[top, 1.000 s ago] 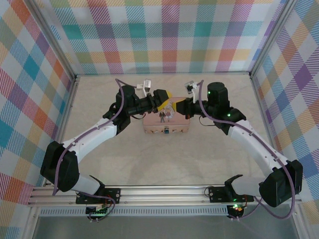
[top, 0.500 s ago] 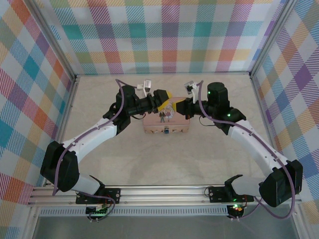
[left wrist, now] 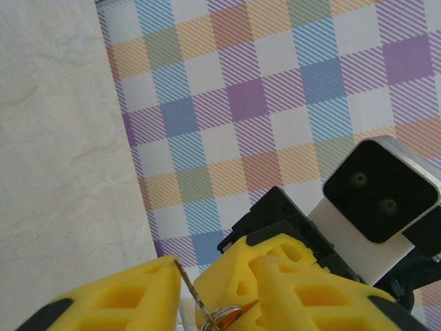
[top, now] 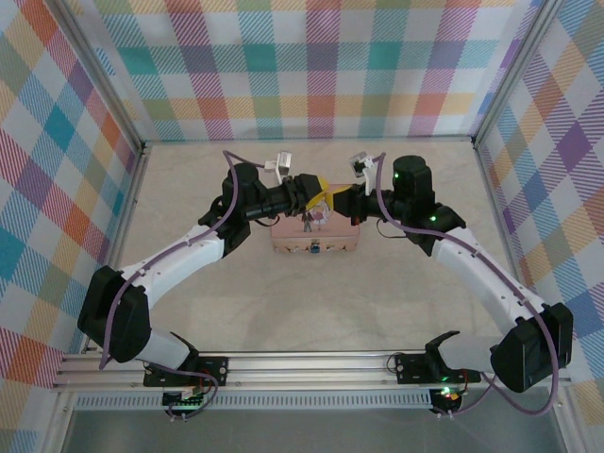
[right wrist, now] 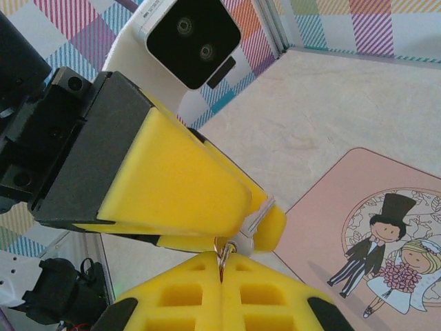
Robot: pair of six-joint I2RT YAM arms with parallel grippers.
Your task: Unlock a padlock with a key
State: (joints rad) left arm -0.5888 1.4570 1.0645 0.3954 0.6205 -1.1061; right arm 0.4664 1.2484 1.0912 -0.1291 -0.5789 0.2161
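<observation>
Key (right wrist: 256,215) mostly hidden between the left tool's (right wrist: 267,219) yellow pads (right wrist: 172,186); padlock (top: 314,249) a tiny blue speck.

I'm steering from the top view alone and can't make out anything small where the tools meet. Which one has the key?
Observer: The left tool is still closing on the key; the right wrist view shows it between the tips.
Operator: And the right tool?
Observer: The right tool is shut on the ring at that key's end.
Operator: How does the key sit?
Observer: In the left wrist view it shows edge-on, a thin sliver rising from the ring.
</observation>
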